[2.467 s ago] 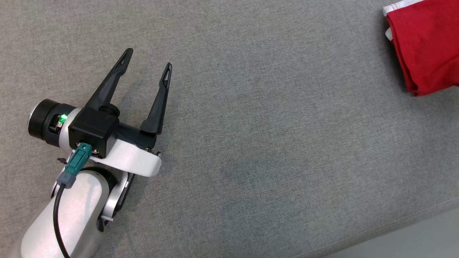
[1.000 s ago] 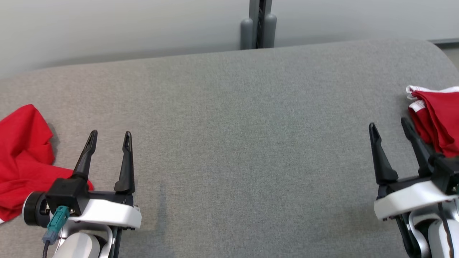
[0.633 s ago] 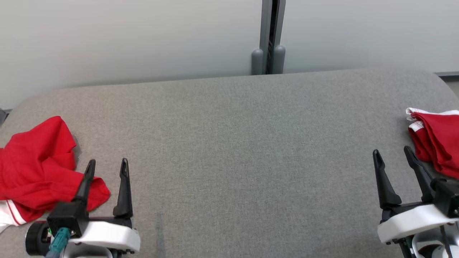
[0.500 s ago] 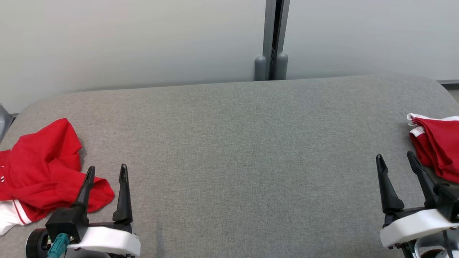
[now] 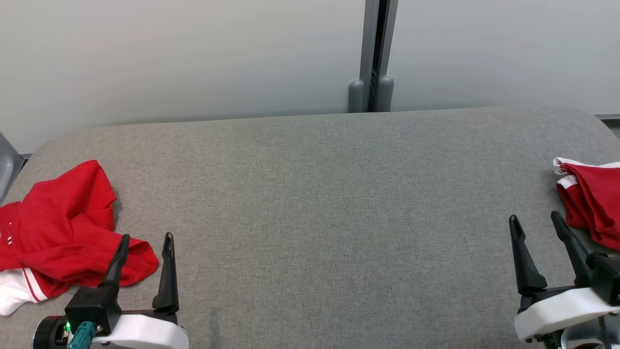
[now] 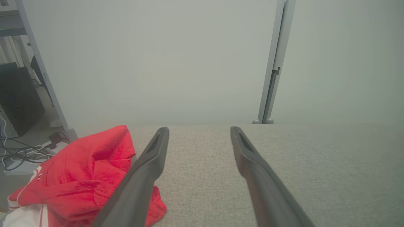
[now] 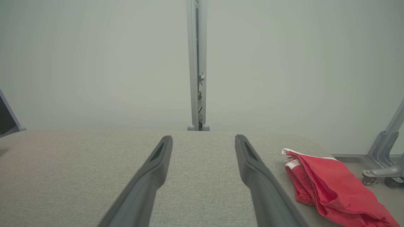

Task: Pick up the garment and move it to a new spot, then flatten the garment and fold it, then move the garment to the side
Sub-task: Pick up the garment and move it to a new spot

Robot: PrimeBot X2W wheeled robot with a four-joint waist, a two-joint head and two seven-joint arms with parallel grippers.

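Garment [image 5: 63,232], red, crumpled, lies at the left end of the gray table [image 5: 310,203], white-trimmed end nearest the robot, long axis indistinct. Left gripper [image 5: 147,237], beside it, and right gripper [image 5: 534,216] gape empty. Left wrist view adds floor cables [image 6: 19,154].

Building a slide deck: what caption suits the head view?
Open left gripper beside a crumpled red garment, open right gripper near a folded red garment, grey table between.
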